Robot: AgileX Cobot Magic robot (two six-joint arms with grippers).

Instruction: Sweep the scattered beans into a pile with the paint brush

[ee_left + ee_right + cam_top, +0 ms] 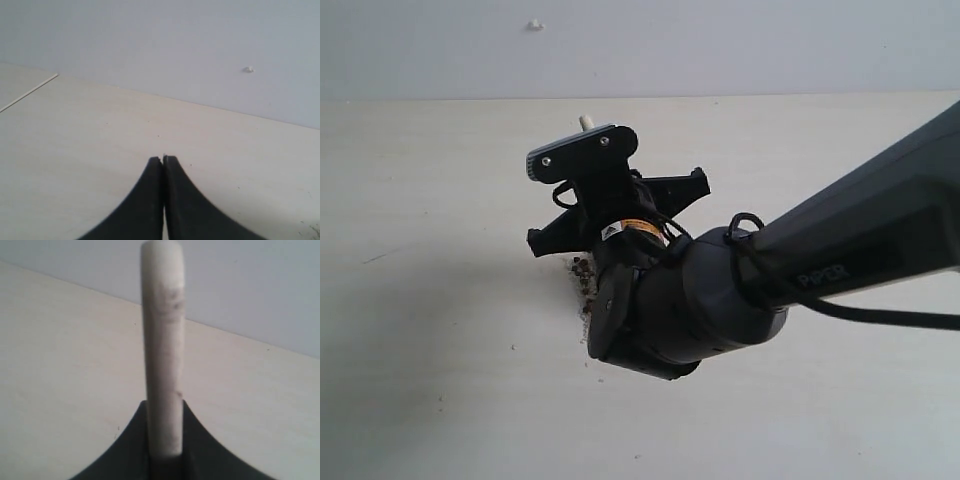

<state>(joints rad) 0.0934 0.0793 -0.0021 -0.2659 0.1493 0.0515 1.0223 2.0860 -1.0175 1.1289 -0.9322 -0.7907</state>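
Note:
My right gripper (pixel 164 407) is shut on the pale wooden handle of the paint brush (pixel 162 335), which stands up between its jaws. In the exterior view the right arm (pixel 860 230) reaches to the table's middle, and only the handle's tip (pixel 587 122) shows above the wrist. The bristles and ferrule are hidden under the arm. A small cluster of reddish-brown beans (pixel 583 270) lies on the table just left of the wrist, the rest covered by the arm. The left gripper (pixel 163 160) is shut on nothing over bare table, outside the exterior view.
The pale wooden table (pixel 440 300) ends at a grey wall (pixel 720 40) carrying a small white bump (pixel 535 24). A thin seam (pixel 30 91) crosses the table in the left wrist view. A black cable (pixel 880 317) hangs under the right arm.

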